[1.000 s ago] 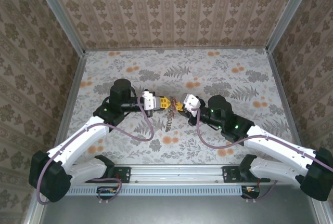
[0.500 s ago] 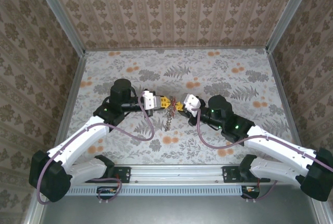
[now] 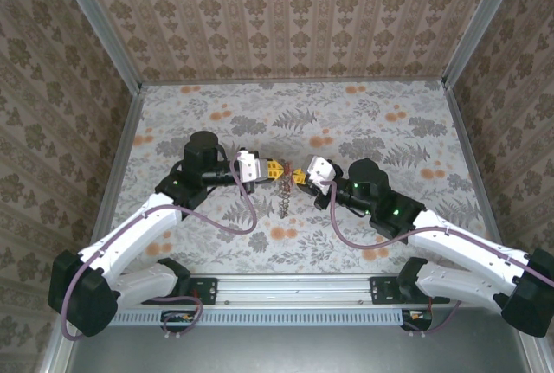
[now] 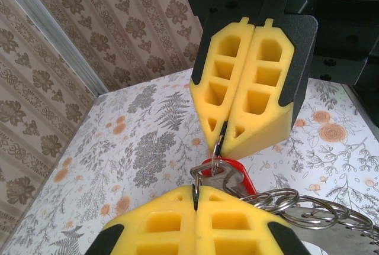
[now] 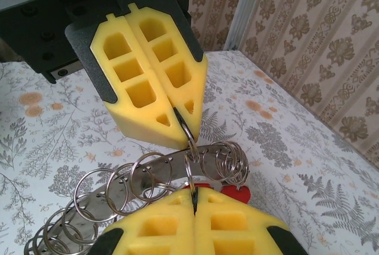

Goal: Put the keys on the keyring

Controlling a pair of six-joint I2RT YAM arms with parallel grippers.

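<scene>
Two shut grippers meet tip to tip over the middle of the table. The left gripper and right gripper each pinch the rim of a different thin ring, and the two rings meet between their yellow tips. A red-headed key sits against those rings at their 4 o'clock in the left wrist view; whether it is threaded on, I cannot tell. Spare rings on a perforated strip hang off the same bunch, toward 6 o'clock of the tips in the top view. Each hold is only a nip on thin wire, so an uneven pull or twist could slip a ring from one grip. The strip's weight would then swing or drop the bunch, and the key could slide off.
</scene>
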